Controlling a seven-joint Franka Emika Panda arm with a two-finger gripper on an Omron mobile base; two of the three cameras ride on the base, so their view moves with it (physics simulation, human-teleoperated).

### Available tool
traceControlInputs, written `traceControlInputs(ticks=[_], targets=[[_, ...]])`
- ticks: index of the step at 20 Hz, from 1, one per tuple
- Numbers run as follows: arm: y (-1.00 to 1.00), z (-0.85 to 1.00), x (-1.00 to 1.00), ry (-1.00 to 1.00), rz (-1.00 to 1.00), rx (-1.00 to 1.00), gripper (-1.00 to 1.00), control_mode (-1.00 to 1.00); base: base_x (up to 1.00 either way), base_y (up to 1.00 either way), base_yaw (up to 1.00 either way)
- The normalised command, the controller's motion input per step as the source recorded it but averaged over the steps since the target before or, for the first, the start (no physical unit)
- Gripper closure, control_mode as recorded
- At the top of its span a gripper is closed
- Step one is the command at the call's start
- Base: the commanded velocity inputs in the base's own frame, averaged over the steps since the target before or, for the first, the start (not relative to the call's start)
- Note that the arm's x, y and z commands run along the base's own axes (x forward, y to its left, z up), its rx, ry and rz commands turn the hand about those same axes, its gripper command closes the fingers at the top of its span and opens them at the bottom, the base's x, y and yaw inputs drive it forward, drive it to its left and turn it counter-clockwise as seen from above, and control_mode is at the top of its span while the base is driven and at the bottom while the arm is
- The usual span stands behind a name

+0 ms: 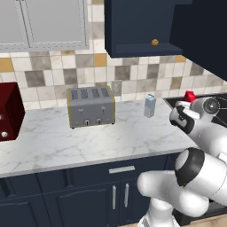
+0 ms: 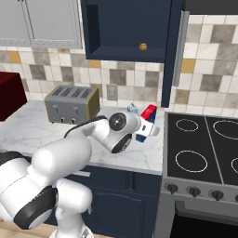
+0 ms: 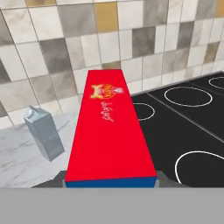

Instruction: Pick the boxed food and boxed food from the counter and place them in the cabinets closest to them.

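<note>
My jaws clenched on the red box [image 3: 109, 135], lifted off the surface [image 1: 66, 142], grey carton [image 3: 43, 133] left, stove [image 2: 204, 148] right.

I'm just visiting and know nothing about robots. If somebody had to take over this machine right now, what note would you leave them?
Pincer: shut on the blue and red boxed food, held above the counter's right end, beside the stove.
Navy wall cabinet just above stands open; a small orange thing sits on its shelf.
Grey-blue carton stands on the counter near the wall; it isn't part of the job.
Done: one box picked up.
Left: put this box into the open cabinet. I can't see the second, red and yellow box from here, so find it and check whether it is stowed.
</note>
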Motion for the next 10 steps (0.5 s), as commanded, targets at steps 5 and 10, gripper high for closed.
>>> traceControlInputs(ticks=[5,10], targets=[[0.09,0.53,-0.19,-0.11,0.00,0.00,1.00,-1.00,0.00,0.00,0.00],[0.19,0.55,-0.21,-0.11,0.00,-0.02,1.00,-1.00,0.00,0.00,0.00]])
